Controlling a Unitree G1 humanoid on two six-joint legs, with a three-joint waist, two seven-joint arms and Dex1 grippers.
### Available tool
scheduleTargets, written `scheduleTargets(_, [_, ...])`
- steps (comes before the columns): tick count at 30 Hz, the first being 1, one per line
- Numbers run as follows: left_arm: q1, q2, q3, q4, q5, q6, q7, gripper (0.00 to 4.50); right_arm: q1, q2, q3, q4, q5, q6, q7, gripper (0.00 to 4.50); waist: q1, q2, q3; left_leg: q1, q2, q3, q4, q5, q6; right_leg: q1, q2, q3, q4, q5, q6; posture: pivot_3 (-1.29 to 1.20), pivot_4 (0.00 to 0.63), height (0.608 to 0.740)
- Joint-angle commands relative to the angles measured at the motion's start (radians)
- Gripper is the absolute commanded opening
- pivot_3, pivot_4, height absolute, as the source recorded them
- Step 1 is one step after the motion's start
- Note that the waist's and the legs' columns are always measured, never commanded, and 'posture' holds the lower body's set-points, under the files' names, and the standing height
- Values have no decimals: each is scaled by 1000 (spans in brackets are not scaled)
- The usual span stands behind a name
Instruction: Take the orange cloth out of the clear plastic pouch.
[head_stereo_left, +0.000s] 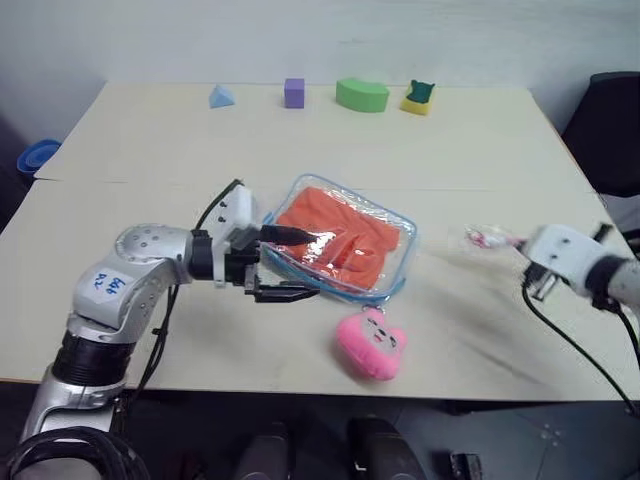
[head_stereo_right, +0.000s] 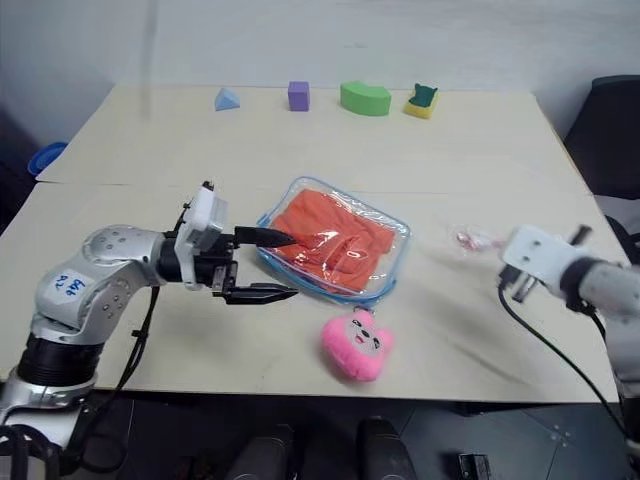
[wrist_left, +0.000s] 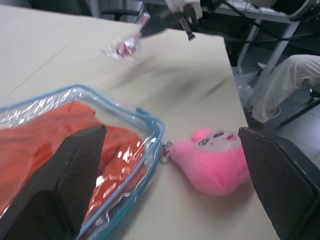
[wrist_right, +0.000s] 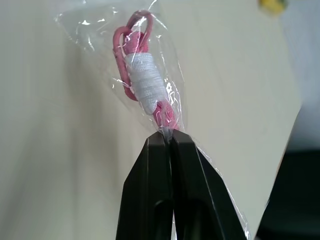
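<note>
Item: orange cloth (head_stereo_left: 335, 240), inside clear plastic pouch (head_stereo_left: 400, 232), mid-bench (head_stereo_left: 480, 150). My left gripper (head_stereo_left: 290, 264) spreads wide at the pouch's near end. My right gripper (wrist_right: 167, 142) pinches a small clear wrapper (wrist_right: 145, 75).

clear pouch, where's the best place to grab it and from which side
Probably the near left corner of the clear pouch, along its blue zipper edge, coming in level from the robot's left. The pouch lies flat, so that raised rim is the easiest part to pinch, and the open left pincer already straddles it. The orange cloth lies just inside.
</note>
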Motion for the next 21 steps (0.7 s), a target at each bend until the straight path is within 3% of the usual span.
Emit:
scheduleTargets(1, [-40,-19,-4,8,17,-33,-10,4500,38,34,-65,-65,50,79,-36,29,-12,0,0,1,0,1,0,0,0,0,1,2,1,0,0,0,150,740])
scheduleTargets(4, [-58,-18,-12,36,53,-71,-20,4500,54,61,-66,-56,76,108,-55,617,-25,0,0,2,0,1,-1,0,0,0,2,3,3,0,0,0,150,740])
scheduleTargets(11, [-68,55,1,153,153,-186,-82,4500,-5,-3,-83,-35,194,148,23,2923,-23,0,0,2,0,0,-1,0,0,0,2,3,2,0,0,0,150,740])
scheduleTargets(15, [-88,150,-26,333,309,-409,-148,4500,-73,-88,-118,-114,418,223,238,4360,-23,0,0,2,0,0,-1,0,0,0,2,2,0,0,0,0,150,740])
scheduleTargets(21, [-178,181,-83,614,486,-725,-191,4500,-194,-159,-103,-288,760,436,404,4444,-21,0,0,1,1,-2,-2,0,1,0,1,-1,-2,0,0,0,150,740])
